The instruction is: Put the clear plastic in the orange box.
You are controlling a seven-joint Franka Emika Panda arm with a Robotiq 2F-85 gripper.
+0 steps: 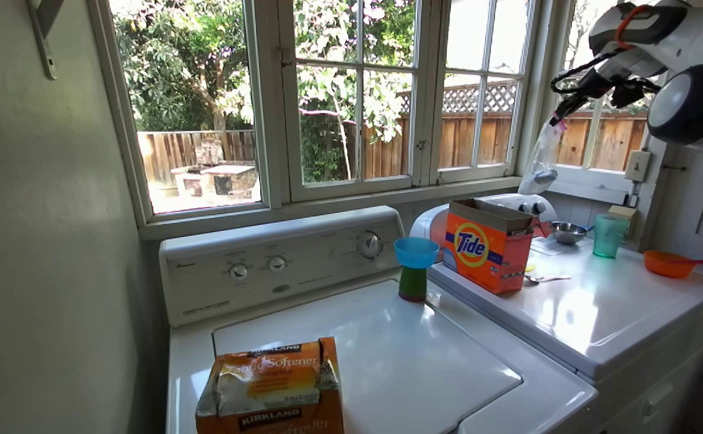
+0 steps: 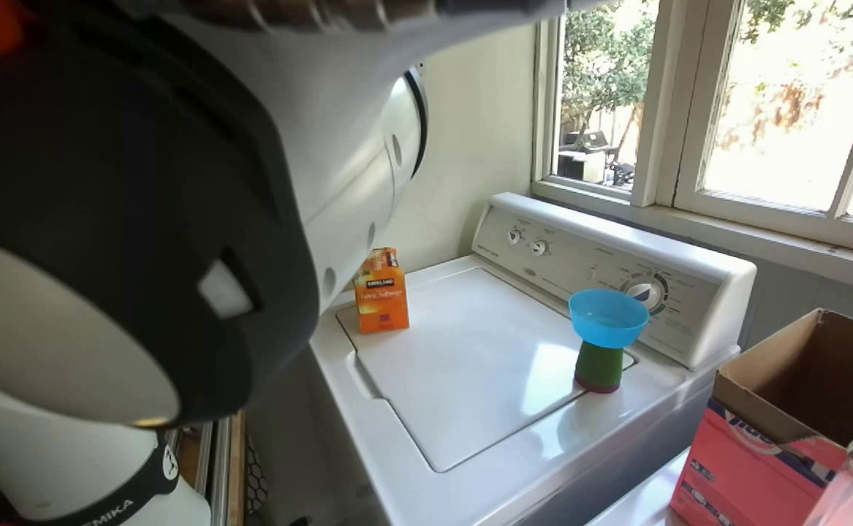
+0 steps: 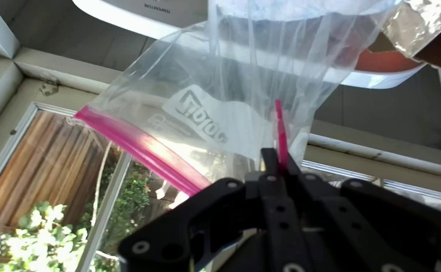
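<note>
Pinching the pink zip strip (image 3: 141, 152) of a clear plastic bag (image 3: 239, 87), the gripper (image 3: 279, 162) grasps it at the mouth, and the rest hangs beneath the gripper with pale contents (image 3: 277, 9) gathered at the far end. Carrying looks to be the step in hand: lower than the gripper and off to its side stands the orange Tide box (image 1: 487, 250), its top uncovered, the bag not yet in it. The next move, I judge, calls for shifting sideways until the bag's low end is over that opening, high enough to clear the rim, then lowering and letting go. Also lower than the gripper, near the box, sit a steel bowl (image 1: 570, 237) and a green cup (image 1: 609, 236). Farther from the gripper, on the washer (image 1: 387, 337), is an orange Kirkland box (image 1: 270, 386); the task could mean either, but the nearer one seems likelier. How far in depth the bag is from the rim is hard to read, as is whether it is sealed. In an exterior view the arm (image 2: 302, 124) fills much of the frame, the gripper is out of sight, and the Tide box is cut off.
</note>
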